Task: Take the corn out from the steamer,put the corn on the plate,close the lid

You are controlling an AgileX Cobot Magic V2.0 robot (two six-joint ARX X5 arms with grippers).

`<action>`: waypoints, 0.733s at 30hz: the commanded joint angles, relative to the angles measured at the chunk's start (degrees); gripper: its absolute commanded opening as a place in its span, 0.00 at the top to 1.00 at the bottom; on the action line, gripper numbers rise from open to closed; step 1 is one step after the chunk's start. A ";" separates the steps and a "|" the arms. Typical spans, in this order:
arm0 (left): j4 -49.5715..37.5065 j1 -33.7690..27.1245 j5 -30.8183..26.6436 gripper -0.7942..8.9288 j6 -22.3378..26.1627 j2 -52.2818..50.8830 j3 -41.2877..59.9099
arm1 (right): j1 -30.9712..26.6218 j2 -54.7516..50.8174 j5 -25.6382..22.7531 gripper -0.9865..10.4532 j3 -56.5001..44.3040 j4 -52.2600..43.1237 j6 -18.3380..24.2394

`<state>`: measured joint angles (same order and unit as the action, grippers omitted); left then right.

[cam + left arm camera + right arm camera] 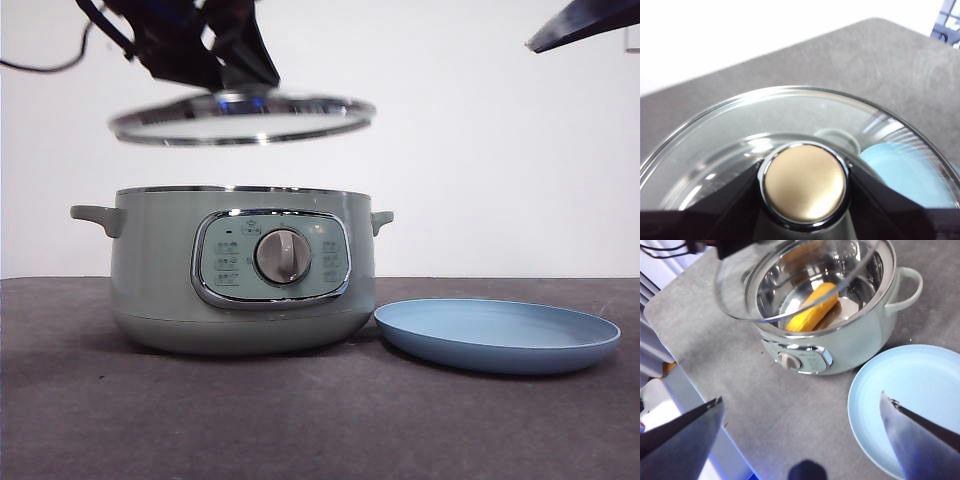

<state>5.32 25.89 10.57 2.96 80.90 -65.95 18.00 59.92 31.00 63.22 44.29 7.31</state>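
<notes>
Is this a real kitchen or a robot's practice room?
Probably a practice room: a bare white wall, a plain grey table, and only a steamer, a plate and robot arms.

Lid: clear glass, polished chrome rim. Steamer: smooth pale-green shell, mirror-bright metal bowl. Worktop: matt grey.
</notes>
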 commanded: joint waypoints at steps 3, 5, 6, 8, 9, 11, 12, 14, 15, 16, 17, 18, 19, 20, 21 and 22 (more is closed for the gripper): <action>2.73 0.00 0.17 0.93 -0.37 -9.25 -0.98 | 0.33 1.40 -0.07 0.39 0.09 -7.08 -6.10; 6.71 0.00 0.04 0.93 -0.39 -13.53 -0.98 | 1.27 2.67 -0.09 0.39 0.09 -10.45 -8.55; 9.05 -0.02 -0.04 0.93 -0.39 -15.98 -0.98 | 2.01 3.50 -0.13 0.39 0.09 -12.26 -9.81; 13.00 -0.02 -0.31 0.93 -0.39 -20.39 -0.98 | 3.48 5.22 -0.98 0.39 0.09 -15.45 -11.63; 14.73 -0.02 -0.74 0.93 -0.39 -22.45 -0.98 | 4.31 6.16 -1.86 0.39 0.09 -16.90 -12.33; 18.75 -0.04 -2.80 0.93 -0.35 -27.19 -0.98 | 6.56 8.83 -4.00 0.39 0.09 -20.61 -13.46; 20.24 -0.04 -3.37 0.93 -0.33 -28.98 -0.98 | 7.56 10.03 -4.79 0.39 0.11 -22.27 -14.29; 23.45 -0.11 -3.74 0.93 -0.37 -32.59 -0.98 | 9.70 13.03 -6.75 0.39 0.70 -24.61 -16.02; 25.24 -0.11 -4.17 0.93 -0.39 -34.34 -0.98 | 10.71 14.78 -7.96 0.39 1.44 -25.09 -16.52; 26.73 -0.11 -4.68 0.93 -0.42 -35.65 -0.98 | 11.43 16.44 -8.98 0.39 2.34 -25.18 -16.81; 28.70 -0.11 -4.96 0.93 -0.46 -37.33 -0.96 | 12.33 18.62 -9.97 0.39 3.85 -25.16 -16.81; 30.16 -0.11 -5.01 0.93 -0.83 -38.53 -0.96 | 13.07 20.33 -10.47 0.39 5.16 -25.16 -16.81; 31.45 -0.11 -5.01 0.93 -1.46 -39.58 -0.98 | 13.75 22.03 -10.60 0.39 6.58 -25.16 -16.81; 32.72 -0.11 -5.01 0.93 -1.53 -40.61 -0.98 | 14.53 24.15 -10.75 0.39 8.46 -25.11 -16.98; 33.83 -0.11 -5.14 0.93 -1.55 -41.66 -0.98 | 15.37 26.36 -11.52 0.39 10.54 -24.87 -17.05; 34.60 -0.11 -5.44 0.93 -1.64 -42.47 -0.98 | 16.11 28.22 -12.76 0.39 12.59 -24.17 -16.98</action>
<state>42.61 25.89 5.23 1.89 39.27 -65.95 33.41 86.35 18.98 73.91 20.21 -8.91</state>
